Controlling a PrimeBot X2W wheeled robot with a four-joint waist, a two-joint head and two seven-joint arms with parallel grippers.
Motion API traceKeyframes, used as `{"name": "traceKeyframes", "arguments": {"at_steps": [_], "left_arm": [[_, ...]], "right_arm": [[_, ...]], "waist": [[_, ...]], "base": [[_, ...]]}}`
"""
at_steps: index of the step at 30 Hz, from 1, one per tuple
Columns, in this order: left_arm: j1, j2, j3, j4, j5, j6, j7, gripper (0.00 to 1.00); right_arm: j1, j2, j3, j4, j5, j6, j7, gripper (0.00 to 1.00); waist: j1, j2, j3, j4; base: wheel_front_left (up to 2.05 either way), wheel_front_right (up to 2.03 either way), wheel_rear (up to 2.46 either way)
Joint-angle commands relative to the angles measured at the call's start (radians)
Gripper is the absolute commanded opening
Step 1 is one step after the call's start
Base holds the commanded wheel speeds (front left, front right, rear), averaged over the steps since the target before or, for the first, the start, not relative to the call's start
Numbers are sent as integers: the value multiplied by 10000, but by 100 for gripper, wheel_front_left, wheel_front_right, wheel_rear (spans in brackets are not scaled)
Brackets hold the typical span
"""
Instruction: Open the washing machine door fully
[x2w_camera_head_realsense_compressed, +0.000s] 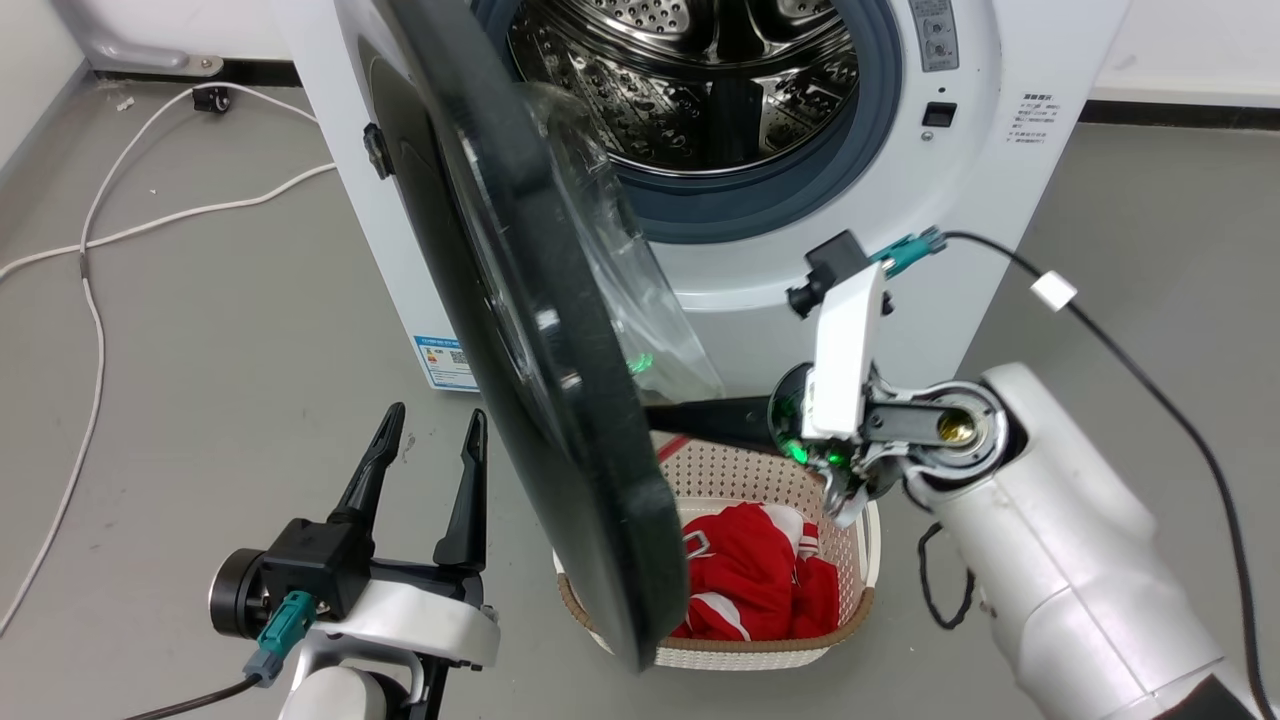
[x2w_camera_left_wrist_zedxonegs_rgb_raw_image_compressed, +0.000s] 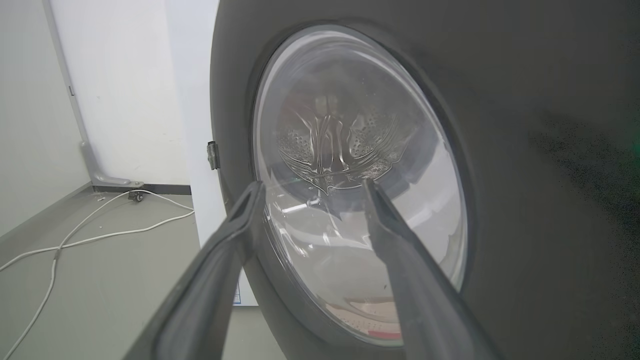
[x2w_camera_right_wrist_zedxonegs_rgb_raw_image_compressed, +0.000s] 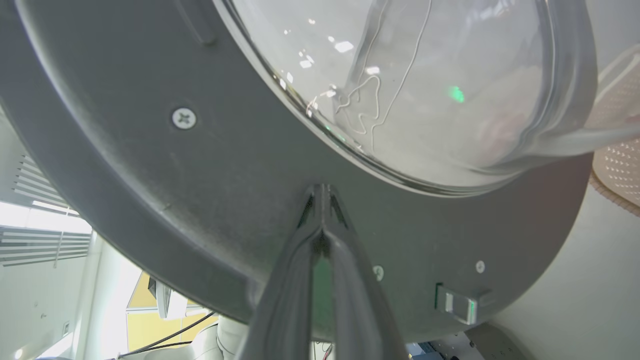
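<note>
a white front-loading washing machine (x2w_camera_head_realsense_compressed: 960, 200) is standing on a grey floor (x2w_camera_head_realsense_compressed: 200, 420), with its steel drum (x2w_camera_head_realsense_compressed: 700, 90) and grey-blue rubber ring (x2w_camera_head_realsense_compressed: 880, 120) lying exposed. the washing machine door (x2w_camera_head_realsense_compressed: 540, 330) is hanging partway open from its hinge on the left of the machine. in the head view it is swinging out toward the camera and showing almost edge-on, its clear glass bowl bulging to the right.

the robot's pale right arm (x2w_camera_head_realsense_compressed: 1050, 540) is reaching in from the lower right, behind the door. a cream perforated basket (x2w_camera_head_realsense_compressed: 860, 600) is sitting on the floor in front of the machine, below the door's lower edge, and is holding a red and white garment (x2w_camera_head_realsense_compressed: 750, 570).

the right pincer (x2w_camera_right_wrist_zedxonegs_rgb_raw_image_compressed: 320, 200) is showing its two dark fingers pressed together, pinching nothing. their tips are resting against the door's (x2w_camera_right_wrist_zedxonegs_rgb_raw_image_compressed: 150, 175) grey inner face, just under the glass bowl.

the left pincer (x2w_camera_head_realsense_compressed: 437, 415) is holding its fingers spread. it is pointing at the outer side of the door (x2w_camera_left_wrist_zedxonegs_rgb_raw_image_compressed: 525, 150), in front of the glass; whether it is touching is not clear.

a thin white cable (x2w_camera_head_realsense_compressed: 100, 300) is trailing across the floor at the left.
</note>
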Motion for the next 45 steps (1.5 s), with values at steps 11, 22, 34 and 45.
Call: {"name": "traceKeyframes", "arguments": {"at_steps": [11, 22, 34, 45], "left_arm": [[210, -36, 165, 4, 25, 0, -25, 100], [663, -51, 597, 102, 89, 0, -25, 100], [766, -49, 912, 123, 151, 0, -25, 100], [579, -49, 982, 134, 211, 1, -25, 100]], "right_arm": [[1035, 34, 69, -482, 560, 23, -3425, 0], [4580, -849, -2530, -1895, -614, 25, -9779, 100], [6153, -410, -5666, -4401, -8393, 25, -11896, 100], [7591, 38, -4915, -7757, -14297, 10, -11906, 100]], "waist": [[2, 0, -162, -264], [2, 0, -654, -606], [2, 0, -697, -839], [2, 0, -684, -939]], "base": [[0, 0, 0], [0, 0, 0], [0, 0, 0], [0, 0, 0]]}}
